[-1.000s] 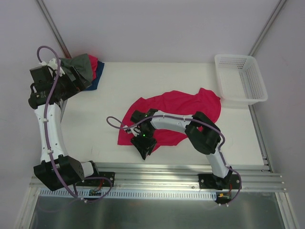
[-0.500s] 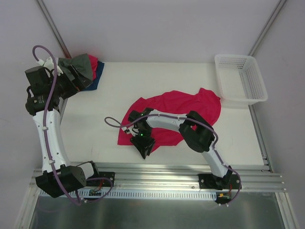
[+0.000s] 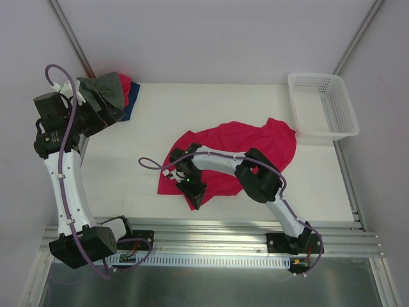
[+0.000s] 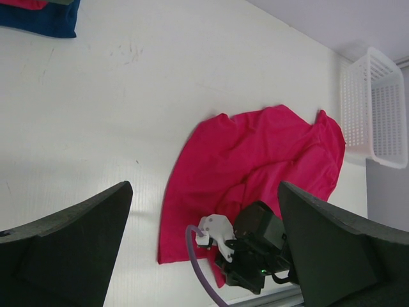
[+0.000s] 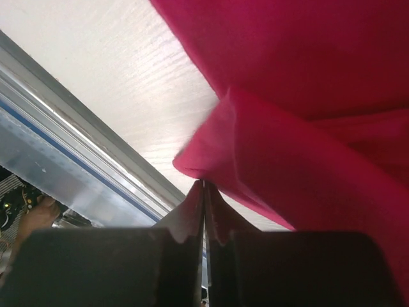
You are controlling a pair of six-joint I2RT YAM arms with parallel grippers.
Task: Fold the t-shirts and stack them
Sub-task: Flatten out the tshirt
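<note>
Over the last second the left arm has drawn back a little toward the far-left corner. Its left gripper hangs spread wide and empty by the grey-green t-shirt and dark blue t-shirt, likely parked clear of the work, and it hides part of that pile. The right gripper has pressed its jaws together on a raised tuck at the near edge of the crimson t-shirt, which lies crumpled mid-table, seemingly to lift that edge for a fold. How much cloth the pads really hold cannot be seen.

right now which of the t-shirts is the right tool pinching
The crimson-red cloth t-shirt spread out mid-table: the right tool is shut on a fold at its near edge. The grey-green cloth shirt and dark blue one lie piled far left.
</note>
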